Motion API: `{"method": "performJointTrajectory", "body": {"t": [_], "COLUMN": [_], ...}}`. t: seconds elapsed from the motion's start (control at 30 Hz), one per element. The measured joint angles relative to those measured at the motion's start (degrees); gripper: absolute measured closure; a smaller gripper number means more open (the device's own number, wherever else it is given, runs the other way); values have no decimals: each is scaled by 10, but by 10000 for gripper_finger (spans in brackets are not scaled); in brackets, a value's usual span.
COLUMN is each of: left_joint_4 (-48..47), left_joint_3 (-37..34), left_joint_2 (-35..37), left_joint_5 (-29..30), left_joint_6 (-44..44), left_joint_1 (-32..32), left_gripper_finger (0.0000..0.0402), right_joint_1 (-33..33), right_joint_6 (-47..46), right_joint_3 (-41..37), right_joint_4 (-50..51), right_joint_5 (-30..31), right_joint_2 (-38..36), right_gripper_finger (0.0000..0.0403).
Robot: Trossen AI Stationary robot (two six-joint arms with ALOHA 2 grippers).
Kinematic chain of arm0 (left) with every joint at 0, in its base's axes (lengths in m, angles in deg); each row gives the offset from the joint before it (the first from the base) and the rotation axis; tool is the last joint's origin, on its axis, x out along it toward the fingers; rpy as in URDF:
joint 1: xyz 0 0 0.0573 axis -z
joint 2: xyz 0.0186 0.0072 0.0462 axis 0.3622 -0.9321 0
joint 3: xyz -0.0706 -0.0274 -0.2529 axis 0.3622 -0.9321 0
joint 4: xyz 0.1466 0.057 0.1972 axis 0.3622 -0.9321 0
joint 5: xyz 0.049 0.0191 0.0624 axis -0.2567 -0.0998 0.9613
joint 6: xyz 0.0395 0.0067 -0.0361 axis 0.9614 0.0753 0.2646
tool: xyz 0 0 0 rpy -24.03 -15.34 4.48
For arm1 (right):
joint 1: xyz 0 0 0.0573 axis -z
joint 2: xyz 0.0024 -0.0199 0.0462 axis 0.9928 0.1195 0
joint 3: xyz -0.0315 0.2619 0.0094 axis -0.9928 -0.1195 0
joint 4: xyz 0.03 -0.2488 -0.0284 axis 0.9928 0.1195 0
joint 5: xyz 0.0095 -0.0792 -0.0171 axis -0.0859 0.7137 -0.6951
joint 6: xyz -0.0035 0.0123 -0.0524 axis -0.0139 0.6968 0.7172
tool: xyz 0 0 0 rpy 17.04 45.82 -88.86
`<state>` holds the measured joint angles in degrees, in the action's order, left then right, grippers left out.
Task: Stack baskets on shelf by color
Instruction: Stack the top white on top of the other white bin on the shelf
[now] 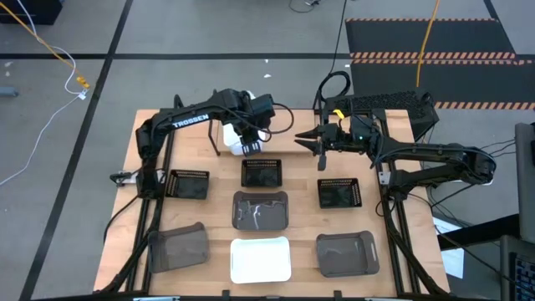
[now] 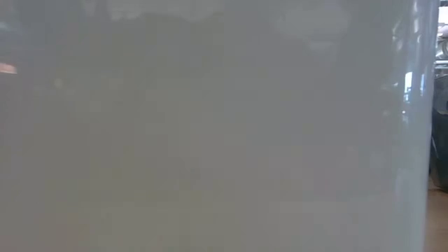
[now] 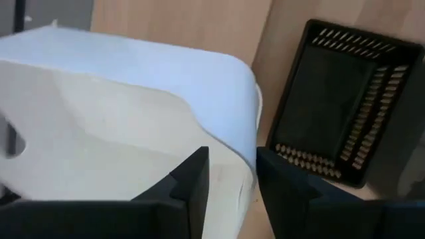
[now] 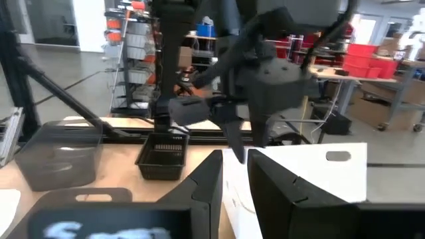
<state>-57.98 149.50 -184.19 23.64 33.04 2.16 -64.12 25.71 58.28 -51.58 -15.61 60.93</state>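
Observation:
A white basket (image 1: 236,139) rests on the left part of the shelf (image 1: 284,136) at the table's far side. My left gripper (image 3: 232,192) points down over it, open, one finger inside the basket (image 3: 133,113) and one outside its wall. My right gripper (image 4: 234,178) hovers level to the right of this basket (image 4: 312,174), slightly open with nothing between its fingers. On the table lie three black mesh baskets (image 1: 262,172), three translucent grey baskets (image 1: 260,209) and one more white basket (image 1: 260,259). My left gripper straddles the white basket's wall (image 3: 247,153) below a rounded corner of the rim, coming from above. One finger (image 3: 192,186) stands inside the basket and the other outside. Whether either finger touches the wall, I cannot tell. The basket sits on the shelf.
The baskets lie in three rows between the shelf and the near edge, with bare wood between them. Black frame rails (image 1: 159,209) run along both sides of the table. A pale surface (image 2: 210,126) close to the low camera fills that view.

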Motion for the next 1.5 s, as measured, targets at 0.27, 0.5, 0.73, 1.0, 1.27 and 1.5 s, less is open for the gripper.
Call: {"method": "performJointTrajectory", "body": {"t": [0.27,0.5,0.73,1.0,1.27,1.5], "left_joint_4": [-13,-14,34,49,21,-45], "left_joint_3": [0,-31,-130,-151,-151,-130], "left_joint_2": [58,80,78,78,78,78], "left_joint_5": [30,30,31,33,60,66], "left_joint_6": [-1,24,39,39,56,44], "left_joint_1": [18,40,30,4,-3,-2], "left_gripper_finger": [279,276,229,207,378,388], "right_joint_1": [1,1,-6,-8,-8,-8], "right_joint_6": [-28,-42,-36,-19,-13,-13], "right_joint_3": [0,9,10,10,10,10], "right_joint_4": [-100,-103,-47,-37,-37,-38], "right_joint_5": [84,84,84,84,84,84], "right_joint_2": [128,146,94,82,83,83], "right_gripper_finger": [339,339,339,339,339,339]}}
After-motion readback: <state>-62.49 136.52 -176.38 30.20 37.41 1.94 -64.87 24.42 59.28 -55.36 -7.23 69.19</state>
